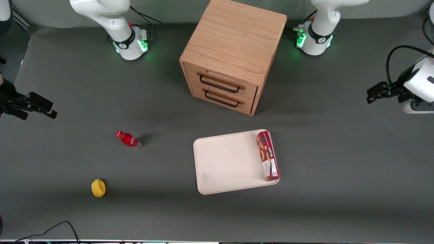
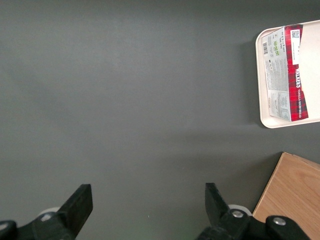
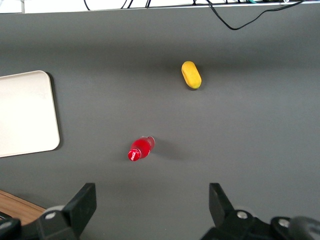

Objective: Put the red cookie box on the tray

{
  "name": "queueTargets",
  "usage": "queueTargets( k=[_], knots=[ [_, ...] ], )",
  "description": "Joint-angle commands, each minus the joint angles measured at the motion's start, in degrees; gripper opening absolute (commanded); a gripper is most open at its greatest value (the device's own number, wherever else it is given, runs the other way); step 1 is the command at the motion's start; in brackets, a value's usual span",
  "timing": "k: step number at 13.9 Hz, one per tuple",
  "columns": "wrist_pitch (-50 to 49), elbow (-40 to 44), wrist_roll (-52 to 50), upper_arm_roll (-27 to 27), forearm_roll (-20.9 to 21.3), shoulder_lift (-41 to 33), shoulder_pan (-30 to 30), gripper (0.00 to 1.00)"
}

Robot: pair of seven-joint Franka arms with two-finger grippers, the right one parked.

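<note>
The red cookie box (image 1: 268, 156) stands on its long narrow side on the cream-pink tray (image 1: 227, 162), along the tray's edge toward the working arm's end. The box (image 2: 286, 72) and the tray (image 2: 312, 50) also show in the left wrist view. The left gripper (image 1: 370, 97) hovers above the bare table at the working arm's end, well apart from the tray and box. In the left wrist view the gripper (image 2: 147, 192) is open and empty, with only grey table between its fingers.
A wooden two-drawer cabinet (image 1: 234, 57) stands farther from the front camera than the tray. A small red bottle (image 1: 129, 139) and a yellow object (image 1: 98, 187) lie toward the parked arm's end. A cable (image 1: 57, 227) lies at the near edge.
</note>
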Motion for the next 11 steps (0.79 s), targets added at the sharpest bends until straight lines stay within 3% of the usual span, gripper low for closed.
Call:
queueTargets(
  k=[1, 11],
  knots=[
    [1.0, -1.5, -1.0, 0.5, 0.3, -1.9, -0.6, 1.0],
    [-1.0, 3.0, -0.8, 0.5, 0.2, 1.2, -0.6, 1.0]
  ],
)
